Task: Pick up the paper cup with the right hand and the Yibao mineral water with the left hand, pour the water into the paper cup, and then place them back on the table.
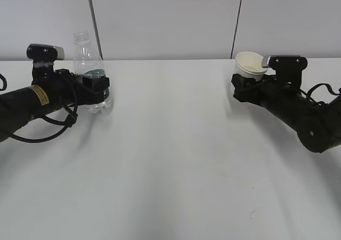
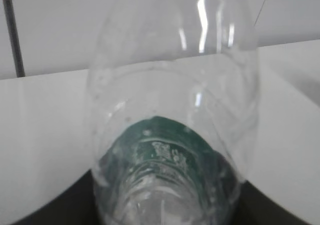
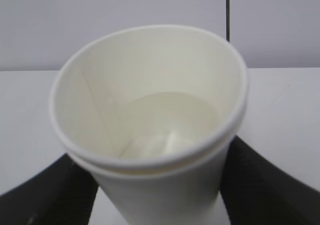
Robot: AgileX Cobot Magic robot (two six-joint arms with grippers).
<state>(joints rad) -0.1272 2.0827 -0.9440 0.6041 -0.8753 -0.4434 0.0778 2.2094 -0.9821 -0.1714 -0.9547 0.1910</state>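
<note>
The Yibao mineral water (image 1: 88, 64) is a clear ribbed bottle with a dark green label and no cap, standing upright at the left. My left gripper (image 1: 98, 84), on the arm with the yellow sticker, is shut on it at label height. In the left wrist view the bottle (image 2: 172, 110) fills the frame between the dark fingers (image 2: 50, 210). The cream-white paper cup (image 1: 250, 65) is at the right, tilted with its mouth towards the right. My right gripper (image 1: 242, 88) is shut on its lower part. In the right wrist view the cup (image 3: 150, 110) sits between the black fingers (image 3: 270, 185).
The white table (image 1: 170, 154) stretches between the two arms and to the front. A pale wall with two dark vertical seams (image 1: 93, 16) stands behind the table's far edge. A loose black cable (image 1: 58, 128) hangs by the left arm.
</note>
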